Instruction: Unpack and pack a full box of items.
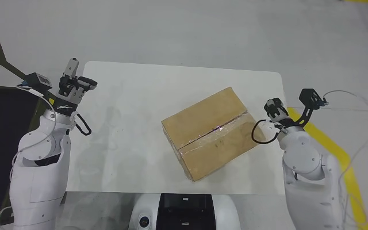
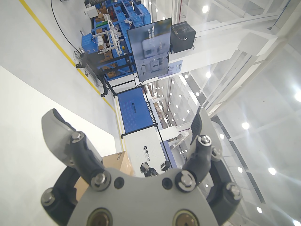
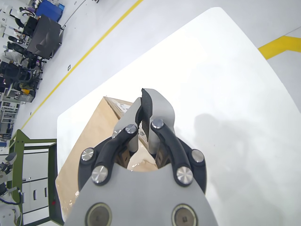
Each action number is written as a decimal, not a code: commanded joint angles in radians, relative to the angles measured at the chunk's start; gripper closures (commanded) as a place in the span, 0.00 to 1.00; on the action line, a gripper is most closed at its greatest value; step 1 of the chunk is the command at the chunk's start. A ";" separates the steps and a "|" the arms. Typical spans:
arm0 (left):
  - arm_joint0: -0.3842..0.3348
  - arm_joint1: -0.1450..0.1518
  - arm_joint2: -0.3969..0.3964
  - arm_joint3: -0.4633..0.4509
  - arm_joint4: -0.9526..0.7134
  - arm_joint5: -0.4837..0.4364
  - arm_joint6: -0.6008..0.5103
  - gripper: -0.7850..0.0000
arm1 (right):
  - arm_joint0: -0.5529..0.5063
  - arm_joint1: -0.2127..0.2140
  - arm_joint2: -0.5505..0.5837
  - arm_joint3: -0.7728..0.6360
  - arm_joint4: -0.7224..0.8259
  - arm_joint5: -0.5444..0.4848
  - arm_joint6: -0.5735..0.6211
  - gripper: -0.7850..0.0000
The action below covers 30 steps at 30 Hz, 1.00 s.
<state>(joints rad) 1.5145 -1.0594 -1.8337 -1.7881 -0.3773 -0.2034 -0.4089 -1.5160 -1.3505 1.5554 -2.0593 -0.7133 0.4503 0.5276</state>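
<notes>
Seen from the top view, a closed brown cardboard box [image 1: 210, 132] lies on the white worktop [image 1: 126, 121], a little toward 3 o'clock from the middle. It is turned so its long side runs from 8 o'clock to 2 o'clock. A strip of clear tape [image 1: 214, 131] seals the seam between its top flaps along that same line.

The left hand [image 2: 128, 122] is at the worktop's 10 o'clock corner, well apart from the box. Its two fingers [image 2: 56, 128] are spread wide with nothing between them.

The right hand [image 3: 142, 102] is at the worktop's 3 o'clock edge, just beside the box's end at 2 o'clock. Its fingers [image 3: 162, 111] are closed together, the dark pads meeting at the tips, and it has hold of nothing. In the right wrist view the taped top of the box lies behind these fingers.
</notes>
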 commanded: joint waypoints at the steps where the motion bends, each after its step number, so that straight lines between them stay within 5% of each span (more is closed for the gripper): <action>1: 0.000 0.000 0.000 0.000 0.000 0.000 0.000 0.00 | -0.007 0.000 0.006 -0.002 0.012 -0.010 -0.017 1.00; 4: 0.000 0.000 0.000 0.000 0.000 0.000 0.000 0.00 | -0.011 0.000 0.011 -0.005 0.026 -0.021 -0.038 1.00; 7: 0.000 0.000 0.000 0.000 0.000 0.000 0.000 0.00 | -0.011 0.001 0.012 -0.006 0.031 -0.024 -0.046 0.88; 10: 0.000 0.000 0.000 0.000 0.000 0.000 0.000 0.00 | -0.006 0.002 0.011 -0.008 0.026 -0.018 -0.044 0.38; 11: 0.000 0.000 0.000 0.000 0.000 0.000 0.000 0.00 | -0.004 0.002 0.012 -0.009 0.030 -0.013 -0.048 0.00; 14: 0.000 0.000 0.000 0.000 0.000 0.000 0.000 0.00 | -0.002 0.001 0.014 -0.009 0.036 -0.010 -0.054 0.00; 15: 0.000 0.000 0.000 0.000 0.000 0.000 0.000 0.00 | -0.002 0.001 0.014 -0.010 0.036 -0.010 -0.054 0.47; 23: 0.000 0.000 0.000 0.000 0.000 0.000 0.000 0.00 | -0.002 0.001 0.014 -0.009 0.036 -0.010 -0.054 0.05; 30: 0.000 0.000 0.000 0.000 0.000 0.000 0.000 0.00 | -0.002 0.001 0.014 -0.009 0.036 -0.010 -0.054 0.00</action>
<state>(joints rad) 1.5145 -1.0594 -1.8337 -1.7881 -0.3773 -0.2034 -0.4089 -1.5183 -1.3493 1.5694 -2.0688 -0.6768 0.4402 0.4733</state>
